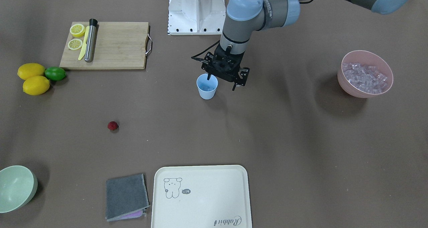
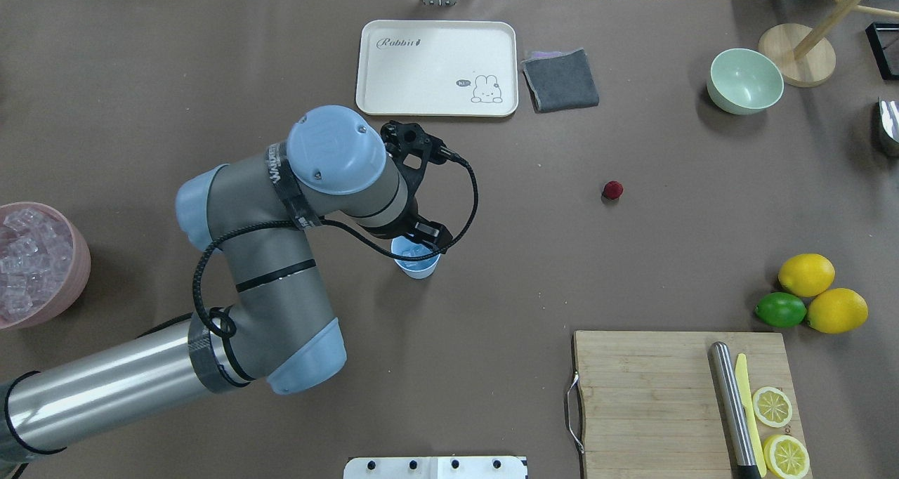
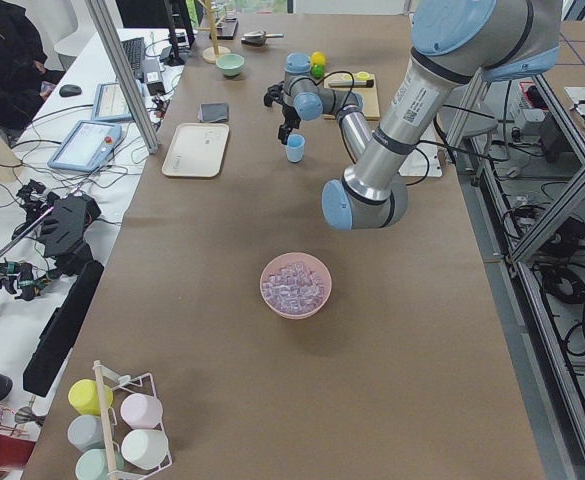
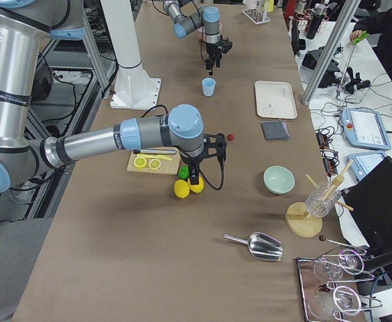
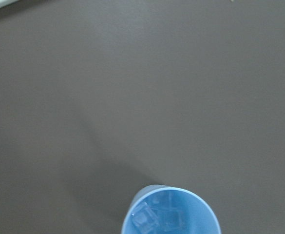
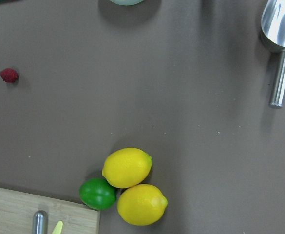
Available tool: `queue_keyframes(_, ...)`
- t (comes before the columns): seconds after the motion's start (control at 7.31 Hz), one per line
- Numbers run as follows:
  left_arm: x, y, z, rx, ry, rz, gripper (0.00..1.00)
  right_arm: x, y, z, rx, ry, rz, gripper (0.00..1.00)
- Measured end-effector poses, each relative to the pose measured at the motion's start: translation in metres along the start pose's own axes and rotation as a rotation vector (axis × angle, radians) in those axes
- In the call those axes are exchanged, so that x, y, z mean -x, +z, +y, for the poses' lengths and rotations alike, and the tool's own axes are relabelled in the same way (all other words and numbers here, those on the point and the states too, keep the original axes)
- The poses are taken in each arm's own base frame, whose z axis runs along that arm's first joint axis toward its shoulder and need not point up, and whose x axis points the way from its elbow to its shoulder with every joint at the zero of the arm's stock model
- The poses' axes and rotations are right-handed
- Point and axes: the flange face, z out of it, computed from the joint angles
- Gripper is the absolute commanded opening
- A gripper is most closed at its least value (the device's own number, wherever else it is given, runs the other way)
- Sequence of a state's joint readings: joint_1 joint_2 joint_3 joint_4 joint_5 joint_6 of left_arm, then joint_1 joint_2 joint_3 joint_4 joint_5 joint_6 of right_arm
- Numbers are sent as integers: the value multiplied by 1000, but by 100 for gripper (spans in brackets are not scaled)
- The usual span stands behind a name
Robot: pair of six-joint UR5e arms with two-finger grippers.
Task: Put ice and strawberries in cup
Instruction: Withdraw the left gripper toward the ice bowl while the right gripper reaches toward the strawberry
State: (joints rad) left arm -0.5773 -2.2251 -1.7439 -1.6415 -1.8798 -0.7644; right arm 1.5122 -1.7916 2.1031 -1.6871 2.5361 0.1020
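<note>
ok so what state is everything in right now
cup: upright, some ice inside
strawberry: on the table, outside the cup
pink bowl: upright, full of more ice
left gripper: open, above the cup
right gripper: open
lemon halves: cut face up on the board

Cup cropped at bottom edge; pink bowl cropped left; right tool too small.

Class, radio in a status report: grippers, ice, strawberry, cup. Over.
Left gripper open over cup; right gripper open. Ice in cup. Strawberry on table, nothing blocking it.
</note>
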Motion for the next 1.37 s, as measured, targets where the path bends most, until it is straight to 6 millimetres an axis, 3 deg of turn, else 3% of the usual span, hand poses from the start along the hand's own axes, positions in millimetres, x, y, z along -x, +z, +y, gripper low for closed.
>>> queue_keyframes(0.27,70,-8,13,-1,31,-57,98,75,35,-49,48,-7,24,100)
queue_keyframes(0.55,153,-22,24,34,23,-86,98,168,98,-90,90,-18,92,100)
queue_keyframes(0.82,242,-48,32,56,17,-114,98,246,170,-113,103,-59,177,100)
queue_keyframes(0.96,279,-64,37,60,15,-118,98,267,204,-125,107,-88,191,100)
queue_keyframes(1.09,306,-81,40,56,5,-118,98,277,237,-131,101,-103,187,100)
queue_keyframes(1.37,334,-100,49,46,-21,-124,98,294,288,-138,86,-71,183,98)
